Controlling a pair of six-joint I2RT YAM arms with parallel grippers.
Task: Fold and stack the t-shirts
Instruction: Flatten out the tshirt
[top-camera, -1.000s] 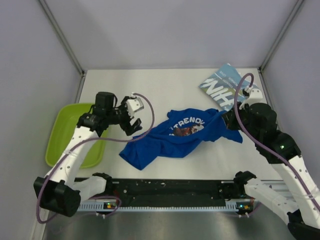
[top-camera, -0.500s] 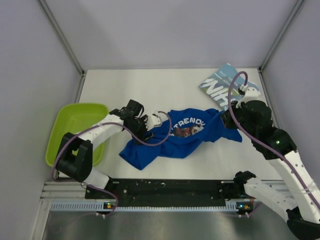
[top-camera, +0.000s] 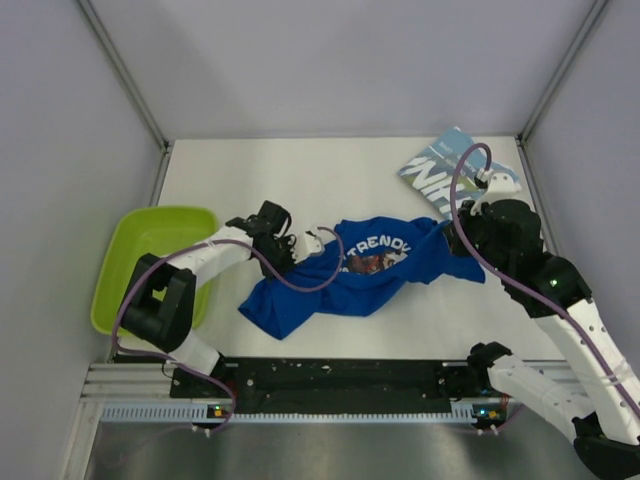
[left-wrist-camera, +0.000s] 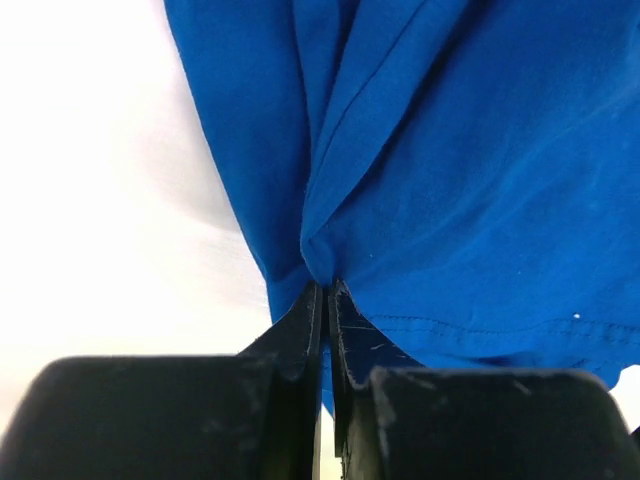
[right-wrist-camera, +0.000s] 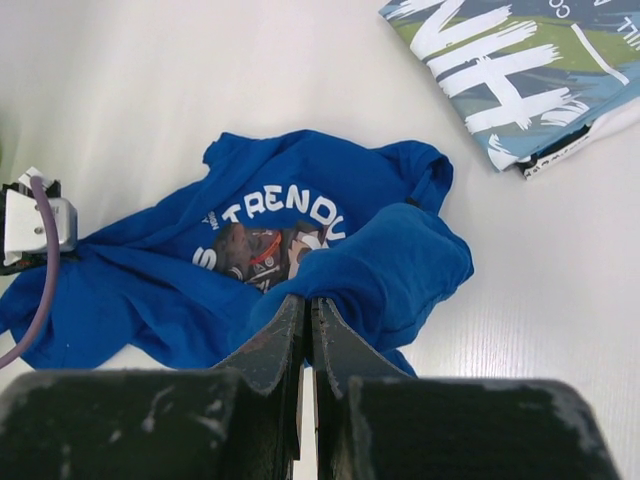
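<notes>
Royal blue t-shirt (top-camera: 362, 268): crumpled near the middle of the table (top-camera: 330, 175), drawn out left to right between the two grippers. White "TRENDY" lettering and dark print face up.
Left gripper (left-wrist-camera: 325, 300): clamped on a pinched fold at the left edge of the royal blue t-shirt. Fingers almost meeting, with cloth caught at the tips.
Right gripper (right-wrist-camera: 305, 312): closed on a bunched fold at the right end of the royal blue t-shirt, fingers pressed together.
Teal t-shirt (top-camera: 447, 172): folded flat at the far right corner of the table, large white lettering up. Apart from the royal blue t-shirt, just beyond the right wrist.
Lime-green tub (top-camera: 150, 255): at the left edge of the table, beside the left arm, well apart from both shirts.
</notes>
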